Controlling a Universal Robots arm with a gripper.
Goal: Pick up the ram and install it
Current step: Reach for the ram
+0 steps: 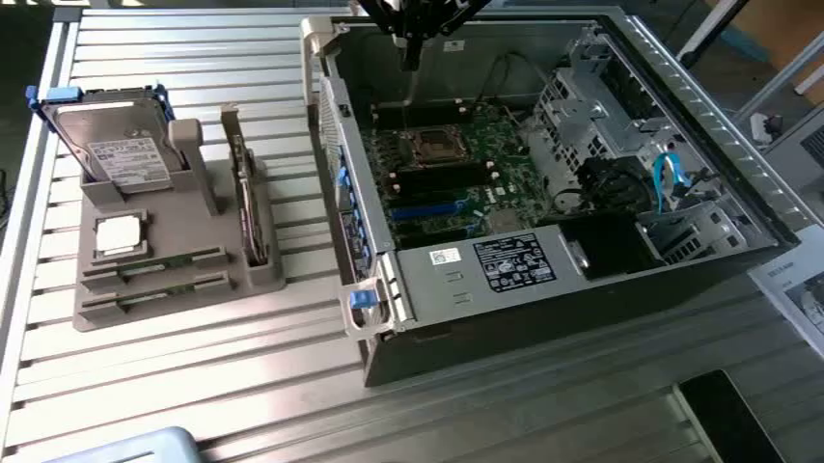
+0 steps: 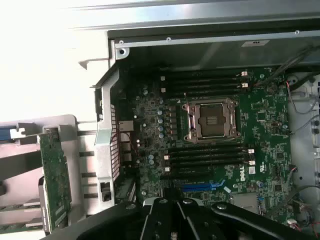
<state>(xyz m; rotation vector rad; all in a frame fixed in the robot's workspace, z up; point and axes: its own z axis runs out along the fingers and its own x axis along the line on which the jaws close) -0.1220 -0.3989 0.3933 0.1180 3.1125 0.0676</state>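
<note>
Two ram sticks (image 1: 152, 263) lie in the front slots of a grey holder (image 1: 91, 313) at the exterior view's left. They are thin green strips, one just behind the other. My gripper (image 1: 411, 60) hangs over the back of the open computer case (image 1: 541, 299), far from the sticks, shut with nothing in it. In the wrist view the gripper's black linkage (image 2: 175, 217) sits over the motherboard (image 2: 265, 125). The empty processor socket (image 2: 210, 120) has dark memory slots (image 2: 205, 82) on either side, all empty.
The holder also carries a hard drive (image 1: 123, 149), a square silver processor chip (image 1: 119, 234) and an upright expansion card (image 1: 245, 198), also seen as the green card (image 2: 54, 175). Inside the case are a drive cage (image 1: 586, 106), blue cables (image 1: 667, 178) and a black power supply area (image 1: 605, 241).
</note>
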